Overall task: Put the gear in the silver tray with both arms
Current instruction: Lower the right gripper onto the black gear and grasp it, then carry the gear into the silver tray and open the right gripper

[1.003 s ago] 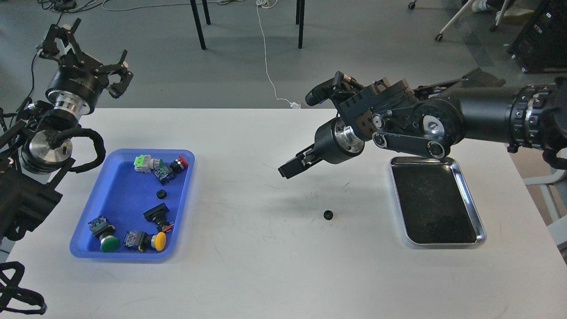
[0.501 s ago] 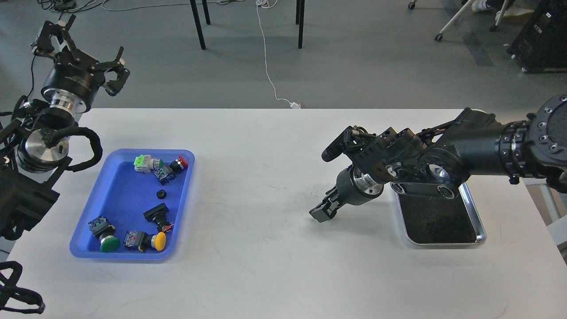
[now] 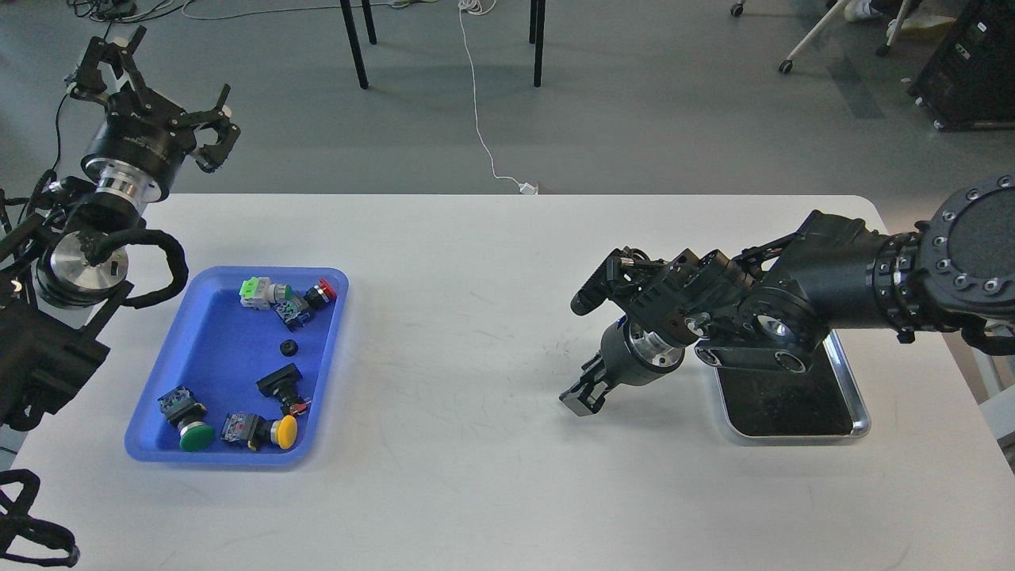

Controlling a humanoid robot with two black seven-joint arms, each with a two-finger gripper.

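The right arm reaches in from the right edge and bends down toward the middle of the white surface, its right hand pointing down and to the left with the tip at or just above the top. The fingers are seen dark and close together, so I cannot tell whether they are clenched or released, nor whether anything sits between them; the gear that was to be moved cannot be made out at that spot. Just to the right of that hand lies the silver tray, its far part hidden behind the arm's wrist, its dark bottom showing nothing on the part that is visible. The left arm stands at the far left, raised off the surface, and its left hand points up and away with the fingers spread wide apart, holding nothing. Near it on the left rests a blue tray that holds several push-button switches with green, yellow and red caps, and one small black gear lies on its floor among them.
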